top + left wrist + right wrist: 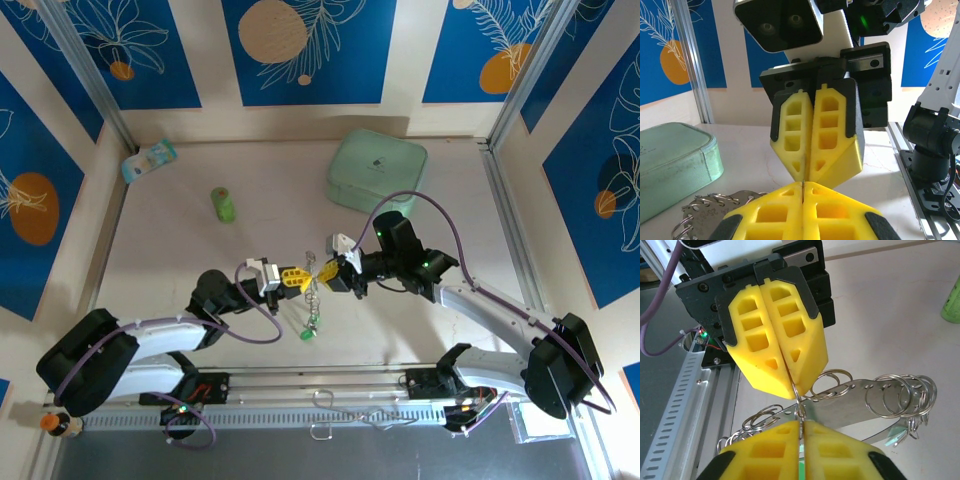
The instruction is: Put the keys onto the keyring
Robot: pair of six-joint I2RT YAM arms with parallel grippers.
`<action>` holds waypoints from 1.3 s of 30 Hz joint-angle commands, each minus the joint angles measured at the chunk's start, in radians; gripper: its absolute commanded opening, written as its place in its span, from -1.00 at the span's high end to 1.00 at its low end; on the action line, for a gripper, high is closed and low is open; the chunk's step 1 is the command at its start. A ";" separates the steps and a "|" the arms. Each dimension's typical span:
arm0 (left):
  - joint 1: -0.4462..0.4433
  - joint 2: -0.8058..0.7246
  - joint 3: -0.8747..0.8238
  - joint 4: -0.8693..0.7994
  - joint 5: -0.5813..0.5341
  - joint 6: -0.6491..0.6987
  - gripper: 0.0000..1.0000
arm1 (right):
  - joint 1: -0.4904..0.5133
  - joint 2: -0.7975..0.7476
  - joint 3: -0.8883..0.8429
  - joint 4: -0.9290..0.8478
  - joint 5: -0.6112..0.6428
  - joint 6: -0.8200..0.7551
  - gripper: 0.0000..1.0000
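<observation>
The keyring (313, 300), a silvery band loop carrying several small split rings, hangs in the air between my two grippers above the table's middle. A key (307, 335) with a green head dangles at its lower end. My left gripper (299, 277) is shut on a thin metal part at the top of the keyring (705, 216). Tip to tip with it, my right gripper (326, 271) is shut on a small split ring (799, 402) of the keyring (865, 402). A green sliver of the key (894, 440) shows under the band.
A mint-green rounded case (376, 170) lies at the back right. An upright green cylinder (222, 204) stands at the back left, with a pale packet (148, 160) in the far left corner. Walls enclose the table on three sides.
</observation>
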State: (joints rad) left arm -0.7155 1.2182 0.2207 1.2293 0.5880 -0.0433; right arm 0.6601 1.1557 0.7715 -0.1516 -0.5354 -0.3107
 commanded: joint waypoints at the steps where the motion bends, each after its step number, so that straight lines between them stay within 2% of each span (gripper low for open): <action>1: 0.007 -0.029 0.025 0.039 0.016 0.016 1.00 | 0.005 0.006 -0.009 -0.025 -0.034 -0.016 0.90; 4: 0.008 -0.027 0.027 0.045 0.015 0.013 1.00 | 0.006 0.009 -0.008 -0.027 -0.036 -0.018 1.00; 17: 0.005 0.047 0.037 0.174 0.010 -0.061 1.00 | 0.009 0.047 -0.029 0.031 -0.043 0.011 1.00; 18: 0.005 0.051 0.036 0.176 0.006 -0.058 1.00 | 0.007 0.036 -0.038 0.044 -0.036 0.019 0.98; 20: 0.005 0.056 0.035 0.177 -0.001 -0.052 1.00 | 0.000 -0.001 -0.064 0.072 -0.026 0.031 0.60; 22: 0.004 0.060 0.035 0.177 -0.001 -0.052 1.00 | -0.005 -0.030 -0.088 0.091 -0.030 0.032 0.42; 33: 0.005 0.081 0.051 0.178 0.027 -0.066 1.00 | 0.005 -0.031 -0.104 0.218 -0.011 0.086 0.37; 39: 0.004 0.086 0.054 0.178 0.038 -0.066 1.00 | 0.022 -0.015 -0.098 0.230 -0.009 0.093 0.46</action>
State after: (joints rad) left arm -0.7155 1.3048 0.2424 1.3251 0.5987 -0.0975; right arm 0.6727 1.1362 0.6796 0.0525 -0.5423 -0.2302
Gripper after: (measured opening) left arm 0.056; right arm 0.272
